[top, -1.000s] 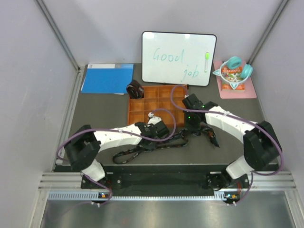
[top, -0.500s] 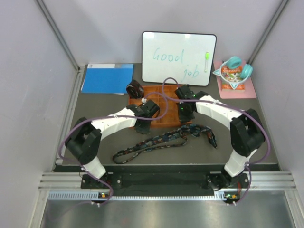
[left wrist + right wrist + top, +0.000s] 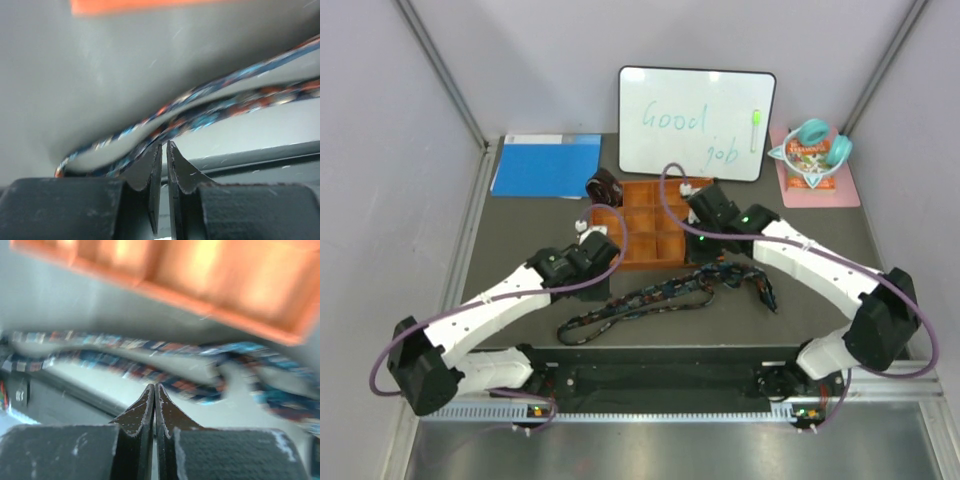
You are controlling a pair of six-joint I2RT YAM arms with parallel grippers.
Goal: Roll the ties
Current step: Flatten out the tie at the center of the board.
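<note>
Both arms hover above the desk; left gripper has its fingers almost together with nothing between them; right gripper is pressed together, empty too. The floral tie lies strung out loosely along the near desk, just in front of the orange tray; the brown tie sits coiled at the tray's far left corner. I reckon the floral one is light, limp and slippery; I'd pinch one end flat and roll from there.

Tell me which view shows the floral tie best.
Top external: the whole floral tie lies unrolled in front of the orange tray. Both wrist views catch only blurred, close-up stretches of it.
</note>
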